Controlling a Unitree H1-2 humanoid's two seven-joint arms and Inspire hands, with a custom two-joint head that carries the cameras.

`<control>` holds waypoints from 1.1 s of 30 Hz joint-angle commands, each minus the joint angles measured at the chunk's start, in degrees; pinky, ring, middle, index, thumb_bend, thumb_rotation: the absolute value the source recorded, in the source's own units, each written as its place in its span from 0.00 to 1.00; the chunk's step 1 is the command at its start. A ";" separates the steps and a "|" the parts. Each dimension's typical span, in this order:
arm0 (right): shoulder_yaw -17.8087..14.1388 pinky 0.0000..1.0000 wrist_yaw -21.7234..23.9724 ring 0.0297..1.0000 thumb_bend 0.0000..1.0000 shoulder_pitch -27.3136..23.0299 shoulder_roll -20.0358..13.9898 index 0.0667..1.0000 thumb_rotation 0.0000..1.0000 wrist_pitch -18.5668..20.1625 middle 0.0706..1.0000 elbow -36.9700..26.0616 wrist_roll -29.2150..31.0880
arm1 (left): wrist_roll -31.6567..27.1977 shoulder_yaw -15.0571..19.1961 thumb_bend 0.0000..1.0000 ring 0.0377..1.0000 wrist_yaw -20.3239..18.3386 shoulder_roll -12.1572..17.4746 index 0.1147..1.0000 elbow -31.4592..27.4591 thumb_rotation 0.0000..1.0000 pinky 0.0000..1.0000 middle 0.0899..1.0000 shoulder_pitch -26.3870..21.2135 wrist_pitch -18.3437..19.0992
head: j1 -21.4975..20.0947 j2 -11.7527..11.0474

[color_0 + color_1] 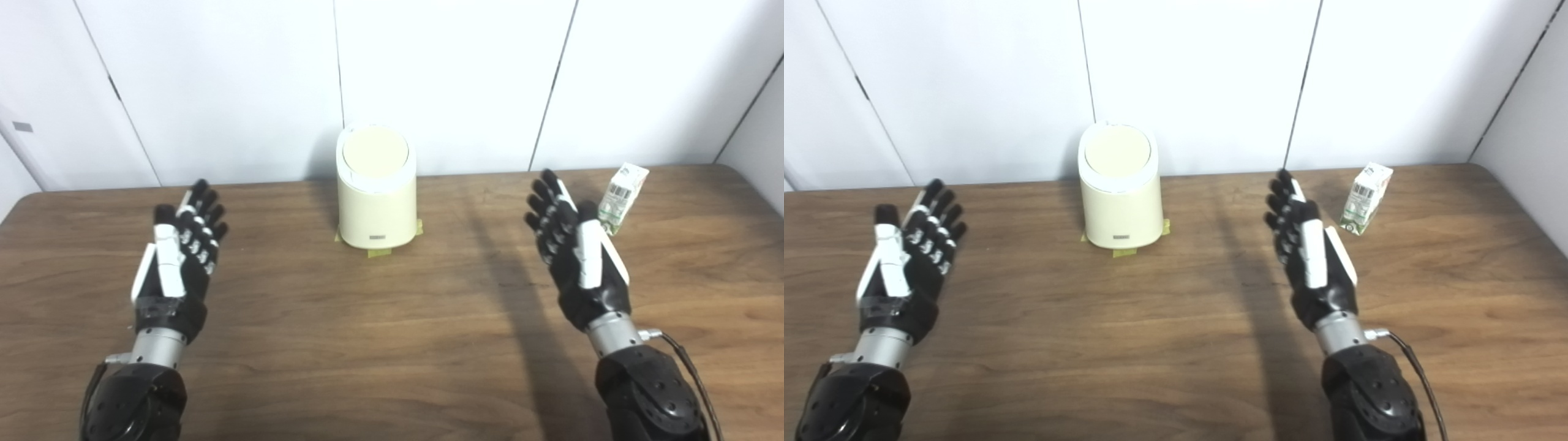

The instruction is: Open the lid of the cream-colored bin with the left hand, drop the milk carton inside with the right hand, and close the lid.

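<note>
a smooth, rounded cream-colored bin (376, 202) stands at the back of a wood-grain surface (367, 343), its round lid (375, 153) closed; the boxy milk carton (622, 197) stands upright far right, while the black-and-white left hand (184, 245) and right hand (572, 251) hover, fingers spread, holding nothing

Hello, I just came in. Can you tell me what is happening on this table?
Nothing is being handled at this moment. The left hand and the right hand are both open above the wooden table, holding nothing. The cream-colored bin stands at the far middle with its lid closed. The milk carton stands just beyond the right hand, untouched.
</note>
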 commanded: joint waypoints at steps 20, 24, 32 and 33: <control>3.26 1.00 -1.16 1.00 0.77 -1.23 -0.12 1.00 1.00 3.55 1.00 -4.23 -1.34 | 1.34 -1.85 0.74 1.00 0.78 0.25 1.00 4.10 1.00 1.00 1.00 -1.55 -3.40 | -0.09 0.25; 3.79 1.00 -0.98 1.00 0.78 -1.25 -0.30 1.00 1.00 3.89 1.00 -4.56 -1.70 | 1.90 -2.17 0.74 1.00 0.76 0.50 1.00 4.78 1.00 1.00 1.00 -1.61 -3.07 | -0.16 0.30; 4.11 1.00 -0.61 1.00 0.75 -1.27 -0.52 1.00 1.00 3.57 1.00 -3.54 -1.43 | 1.73 -3.32 0.75 1.00 -0.32 1.16 1.00 4.66 1.00 1.00 1.00 -1.31 -2.73 | -0.25 0.45; 4.17 1.00 -0.59 1.00 0.75 -1.23 -0.51 1.00 1.00 3.53 1.00 -3.52 -1.45 | 1.72 -3.51 0.75 1.00 -0.42 1.19 1.00 4.59 1.00 1.00 1.00 -1.25 -2.76 | -0.25 0.45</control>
